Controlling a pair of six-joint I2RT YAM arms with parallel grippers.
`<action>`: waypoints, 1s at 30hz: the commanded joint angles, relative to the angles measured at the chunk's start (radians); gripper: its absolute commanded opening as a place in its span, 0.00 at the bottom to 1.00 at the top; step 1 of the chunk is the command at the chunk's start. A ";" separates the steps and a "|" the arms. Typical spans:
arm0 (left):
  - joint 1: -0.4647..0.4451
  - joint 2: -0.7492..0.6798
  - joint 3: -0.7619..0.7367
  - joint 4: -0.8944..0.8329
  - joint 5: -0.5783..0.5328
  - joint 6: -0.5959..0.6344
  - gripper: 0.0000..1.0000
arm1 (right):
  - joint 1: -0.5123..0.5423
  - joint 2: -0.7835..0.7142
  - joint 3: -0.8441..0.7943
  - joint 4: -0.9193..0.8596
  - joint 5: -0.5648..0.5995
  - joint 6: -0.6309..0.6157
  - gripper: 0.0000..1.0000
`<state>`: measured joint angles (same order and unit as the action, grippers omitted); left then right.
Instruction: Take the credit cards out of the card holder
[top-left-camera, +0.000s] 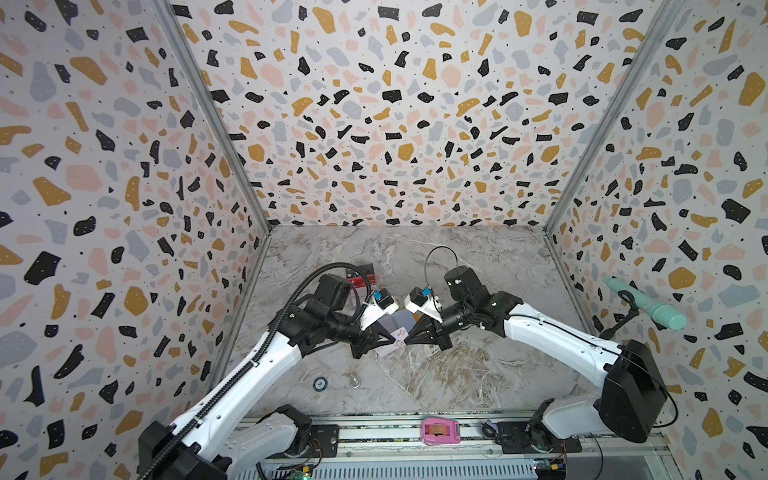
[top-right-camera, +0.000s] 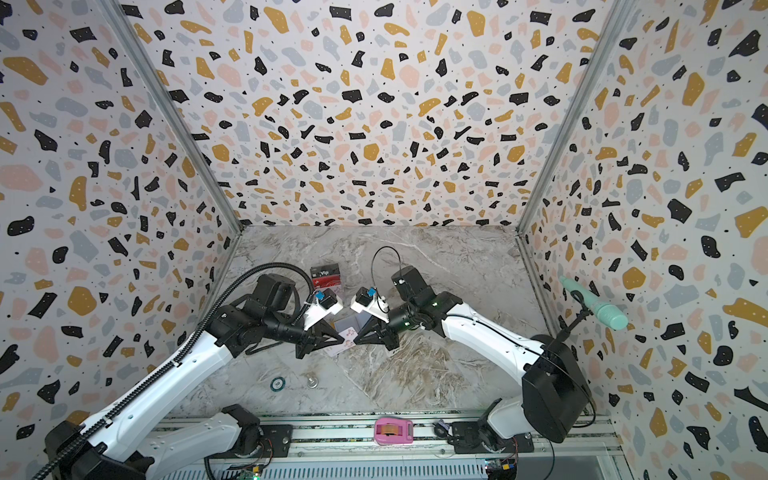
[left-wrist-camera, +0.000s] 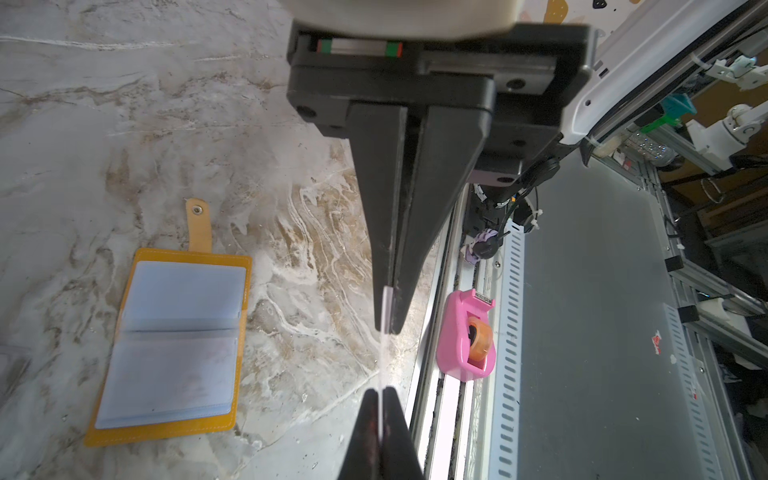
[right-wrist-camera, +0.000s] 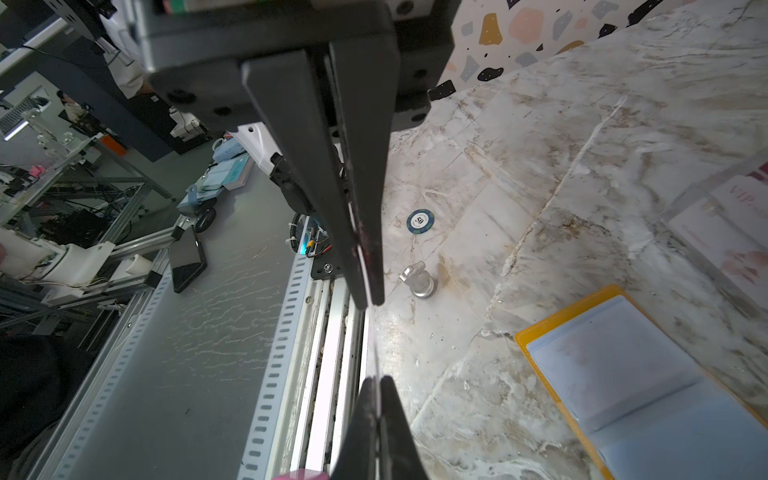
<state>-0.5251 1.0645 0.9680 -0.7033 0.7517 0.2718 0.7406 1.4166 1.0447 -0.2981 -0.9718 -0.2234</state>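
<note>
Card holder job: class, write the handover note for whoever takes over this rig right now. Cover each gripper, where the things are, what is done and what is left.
Grippers: the left gripper has its fingers shut on one end of the white card. The right gripper is shut on the opposite end.
Things: the card holder lies open on the table, and its visible sleeves are empty. The dark red card stands in the clear stand.
Done: both cards appear to be out.
Left: probably one gripper releases and the white card is set down. Hidden sleeves are unchecked.

The card holder (right-wrist-camera: 648, 386) runs past the right wrist view's edge.
</note>
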 joint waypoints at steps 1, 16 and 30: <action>-0.004 0.002 0.027 0.025 -0.103 -0.020 0.00 | -0.002 -0.044 -0.019 0.024 0.040 0.023 0.25; 0.140 0.022 -0.014 0.214 -0.306 0.082 0.00 | -0.137 -0.259 -0.232 0.217 0.214 0.216 0.69; 0.348 0.207 0.063 0.222 -0.133 0.517 0.00 | -0.169 -0.343 -0.340 0.297 0.295 0.302 0.77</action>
<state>-0.1917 1.2308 0.9768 -0.4587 0.5545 0.6239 0.5751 1.0977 0.7109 -0.0277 -0.6968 0.0559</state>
